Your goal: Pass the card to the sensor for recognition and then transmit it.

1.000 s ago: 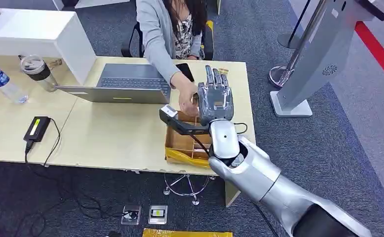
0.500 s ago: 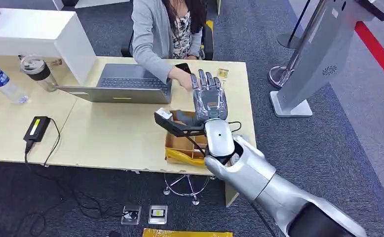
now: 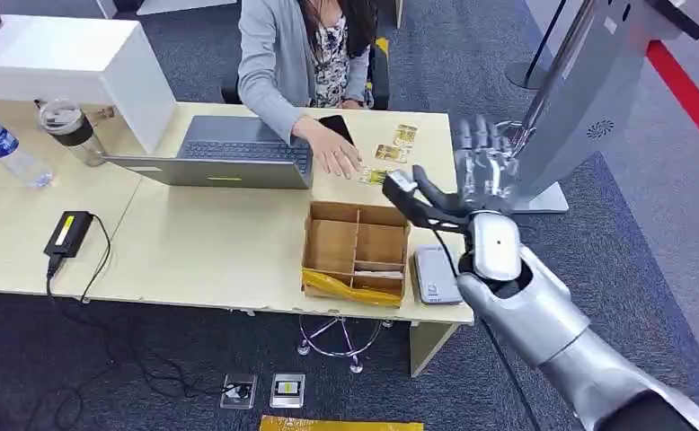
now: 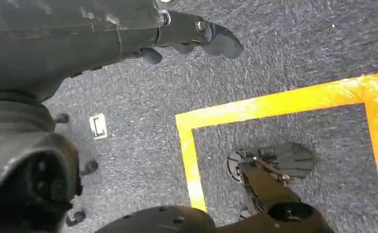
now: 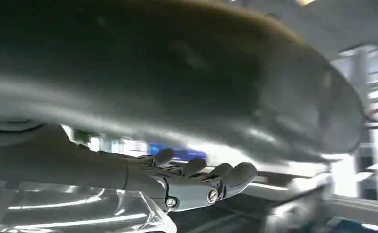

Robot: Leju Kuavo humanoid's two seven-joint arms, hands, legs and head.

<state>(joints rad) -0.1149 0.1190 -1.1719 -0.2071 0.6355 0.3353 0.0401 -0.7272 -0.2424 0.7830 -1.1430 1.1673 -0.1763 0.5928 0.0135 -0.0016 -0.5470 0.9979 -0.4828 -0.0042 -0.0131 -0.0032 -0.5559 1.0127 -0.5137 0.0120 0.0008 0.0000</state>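
**Change of position.** One second earlier the right hand stood over the compartmented cardboard box at frame centre, and the person's hand met it at the palm. The right hand is now at the right of the frame, past the right edge of the worktop and in front of the slanted grey kiosk. The person's hand has drawn back and rests flat on the worktop beside the laptop.

**Right hand state.** The fingers point upward, close together, with the back of the hand toward the camera. The palm side is hidden in the head view. In the right wrist view the large grey shape above the fingers is blurred. The open hand appears to hold no card.

**Task object.** Several small yellow cards lie loose on the worktop, above the box and just right of the person's hand. Whether the card passed on is among them cannot be determined.

**Left hand.** The left hand hangs over the carpet, loosely extended, with nothing in it.

**Meaning for the task.** The step in hand is judged to be the right hand's withdrawal, following a handover at the box. The move has uncovered a flat grey device at the worktop's lower right corner. Either this device or the kiosk may be the sensor. The card appears to have been passed on to the person already.
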